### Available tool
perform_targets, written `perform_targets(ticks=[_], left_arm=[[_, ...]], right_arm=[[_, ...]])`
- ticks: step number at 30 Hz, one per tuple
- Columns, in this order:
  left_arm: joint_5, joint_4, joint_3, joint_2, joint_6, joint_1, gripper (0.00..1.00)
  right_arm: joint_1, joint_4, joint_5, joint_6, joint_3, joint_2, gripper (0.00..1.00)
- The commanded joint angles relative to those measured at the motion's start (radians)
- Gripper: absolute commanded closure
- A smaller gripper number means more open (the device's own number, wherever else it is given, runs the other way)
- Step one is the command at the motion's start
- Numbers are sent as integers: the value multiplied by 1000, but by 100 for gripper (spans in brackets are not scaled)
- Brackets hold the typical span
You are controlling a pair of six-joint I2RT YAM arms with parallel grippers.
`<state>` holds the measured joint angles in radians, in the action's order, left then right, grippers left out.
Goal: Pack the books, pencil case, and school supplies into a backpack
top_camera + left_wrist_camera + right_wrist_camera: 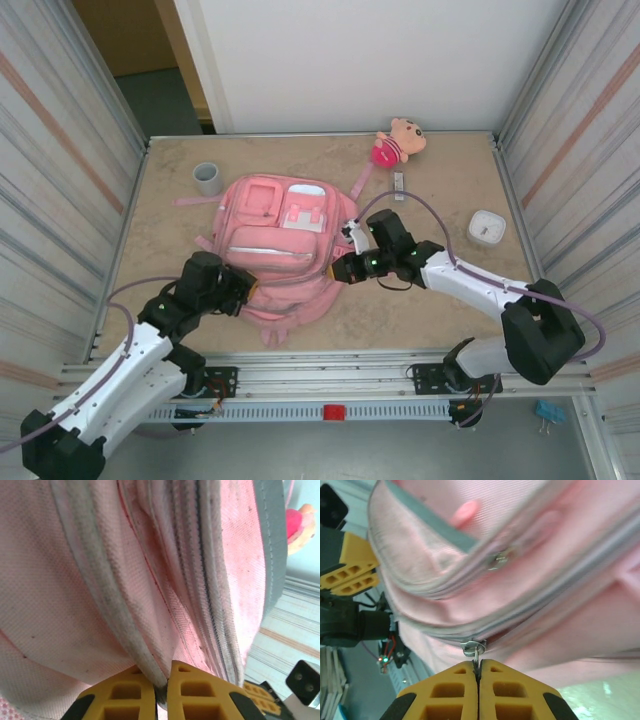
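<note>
The pink backpack lies flat in the middle of the table, front pockets up. My left gripper is at its near-left edge, shut on a grey piped seam of the backpack; the yellow fingers pinch the fabric fold. My right gripper is at the bag's right side, shut on the metal zip pull of a grey zip. A slim grey stick-like piece of the school supplies lies beyond the bag at the back right. The books and the pencil case are out of view.
A grey cup stands at the back left. A pink plush doll lies at the back right, joined to the bag by a pink strap. A white rounded-square box sits at the right. Striped walls close in both sides.
</note>
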<state>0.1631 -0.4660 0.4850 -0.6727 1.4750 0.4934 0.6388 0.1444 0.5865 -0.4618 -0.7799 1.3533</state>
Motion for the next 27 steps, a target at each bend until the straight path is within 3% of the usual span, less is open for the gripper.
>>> perform_targets(ticks=[1,3,7,14,20,27], left_arm=[[-136,-184,37,10,-124,-40,100],[-116,-160,57,-6,-158,-40,94],[-55,-109,123,-80,-228,-10,67],[-80,2,245,-209,-276,188,38],[-63,5,352,-350,-536,260,35],[-45,21,378,-358,-751,264,37]], right_arm=[[-52,74,-41,36,9,-24,100],[-34,55,-25,35,2,-30,100],[7,36,-21,32,-19,-31,100],[42,-4,-25,8,-28,-26,100],[36,-18,-20,5,-21,-25,100],[25,-52,5,-16,-5,-39,100]])
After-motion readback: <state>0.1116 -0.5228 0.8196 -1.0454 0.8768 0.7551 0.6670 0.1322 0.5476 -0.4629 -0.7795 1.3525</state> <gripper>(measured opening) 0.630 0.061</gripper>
